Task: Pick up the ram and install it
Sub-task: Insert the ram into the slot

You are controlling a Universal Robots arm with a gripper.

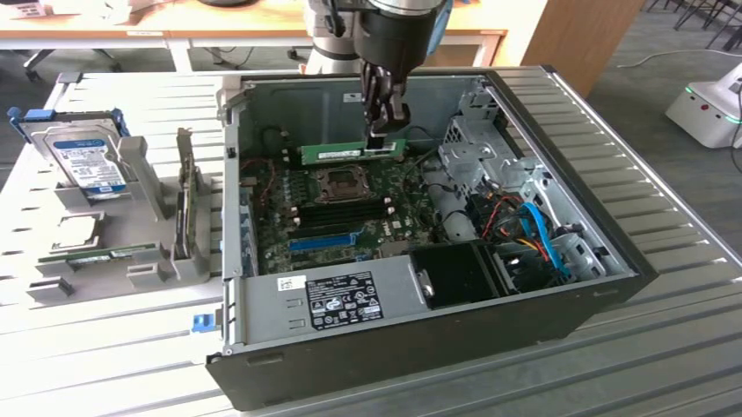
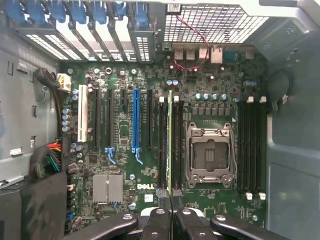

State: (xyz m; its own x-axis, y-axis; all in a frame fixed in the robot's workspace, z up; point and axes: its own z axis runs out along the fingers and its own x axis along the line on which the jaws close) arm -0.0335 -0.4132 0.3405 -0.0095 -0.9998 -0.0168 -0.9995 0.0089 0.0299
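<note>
The ram [image 1: 351, 152] is pinched near one end between the fingers of the gripper [image 1: 385, 139], which are pressed onto its two flat faces. It is held level, long edge down, inside the open computer case [image 1: 603, 287], just on the near side of the processor socket [image 1: 344, 182] and higher than it. A white sticker can be seen on the side of the green stick that faces away from the socket.

In the wrist view the ram [image 2: 170, 145] is seen edge-on as a thin green line, running alongside the processor socket [image 2: 210, 155] and among the black memory slots [image 2: 178, 145] next to it. The fingertips [image 2: 161, 200] are closed on its near end. It appears to be held clear of the motherboard [image 2: 125, 165] and not seated in a slot, though the gap cannot be judged surely.

Well away from the socket, outside the case on the exterior view's left, a hard drive [image 1: 87, 161] and an expansion card [image 1: 183, 204] are stood in a grey holder [image 1: 145, 274].
</note>
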